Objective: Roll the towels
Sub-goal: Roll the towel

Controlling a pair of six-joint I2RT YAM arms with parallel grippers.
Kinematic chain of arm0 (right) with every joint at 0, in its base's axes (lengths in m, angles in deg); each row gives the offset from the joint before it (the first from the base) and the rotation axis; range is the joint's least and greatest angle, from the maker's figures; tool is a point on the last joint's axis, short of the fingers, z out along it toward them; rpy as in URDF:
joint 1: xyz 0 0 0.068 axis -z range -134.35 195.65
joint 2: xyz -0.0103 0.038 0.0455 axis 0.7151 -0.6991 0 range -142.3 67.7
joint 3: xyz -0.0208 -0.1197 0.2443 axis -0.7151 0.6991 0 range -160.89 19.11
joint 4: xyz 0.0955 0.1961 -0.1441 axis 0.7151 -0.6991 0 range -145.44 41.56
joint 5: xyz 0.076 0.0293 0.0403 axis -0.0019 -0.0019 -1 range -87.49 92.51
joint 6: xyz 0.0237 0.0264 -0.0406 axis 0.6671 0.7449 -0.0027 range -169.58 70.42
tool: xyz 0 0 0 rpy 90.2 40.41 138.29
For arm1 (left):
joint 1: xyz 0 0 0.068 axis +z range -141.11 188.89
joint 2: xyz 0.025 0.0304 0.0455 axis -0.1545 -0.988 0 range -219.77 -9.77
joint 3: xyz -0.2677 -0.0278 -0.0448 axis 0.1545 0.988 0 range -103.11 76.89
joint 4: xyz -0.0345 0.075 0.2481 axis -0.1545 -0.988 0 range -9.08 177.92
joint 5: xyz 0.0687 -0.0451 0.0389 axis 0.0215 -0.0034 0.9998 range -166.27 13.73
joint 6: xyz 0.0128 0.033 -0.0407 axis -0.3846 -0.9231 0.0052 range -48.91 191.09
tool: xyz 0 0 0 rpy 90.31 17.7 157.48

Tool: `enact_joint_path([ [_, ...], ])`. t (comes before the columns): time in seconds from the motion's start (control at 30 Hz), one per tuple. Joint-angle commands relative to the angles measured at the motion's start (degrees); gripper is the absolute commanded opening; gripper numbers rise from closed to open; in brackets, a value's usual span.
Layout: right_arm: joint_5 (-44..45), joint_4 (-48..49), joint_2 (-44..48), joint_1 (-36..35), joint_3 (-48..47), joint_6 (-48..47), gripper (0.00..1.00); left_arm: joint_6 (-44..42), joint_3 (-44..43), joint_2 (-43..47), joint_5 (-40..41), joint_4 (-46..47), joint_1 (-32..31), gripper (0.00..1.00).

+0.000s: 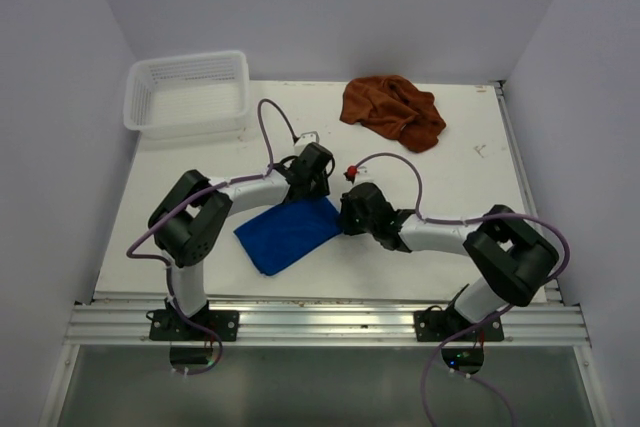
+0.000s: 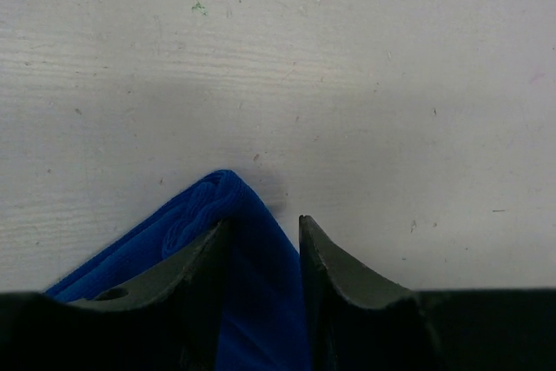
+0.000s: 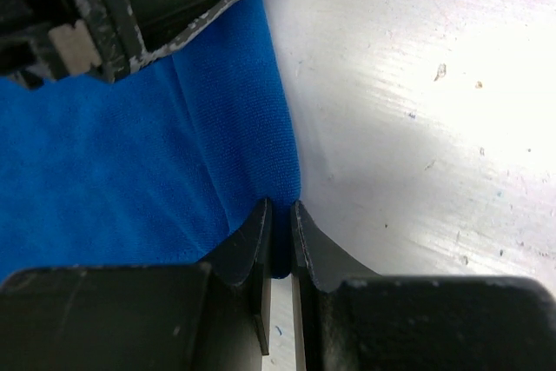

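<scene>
Blue towel (image 1: 288,233) lies flat on table (image 1: 460,147); we see right claw (image 3: 281,208) clamped on its edge, left claw (image 2: 262,228) parted astride its corner. Brown towel (image 1: 392,110) and basket (image 1: 186,125) sit well apart behind.

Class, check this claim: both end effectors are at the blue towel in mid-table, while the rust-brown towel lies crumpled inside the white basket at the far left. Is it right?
Not quite. The rust-brown towel lies crumpled on the table at the far side, right of centre, well apart from the white basket. The top external view shows this. The rest stands.
</scene>
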Motion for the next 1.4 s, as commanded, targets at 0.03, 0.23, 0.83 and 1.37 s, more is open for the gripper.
enact_joint_path([
  [0.03,6.32,-9.49,2.32,-2.29,2.91,0.07,0.00,-0.71,1.39,-2.10,1.75,-1.89,1.38,0.41],
  [0.23,8.52,-9.58,3.38,-4.22,3.26,0.77,0.00,-1.06,1.92,-3.15,2.09,-3.12,1.29,0.39],
  [0.83,19.15,-10.37,4.08,-14.95,1.59,0.07,0.00,-2.03,0.87,-7.63,4.55,-6.10,0.59,0.30],
  [1.37,22.06,-13.09,4.61,-18.38,1.06,1.74,0.00,0.51,0.95,-9.22,5.35,-6.47,0.24,0.00],
])
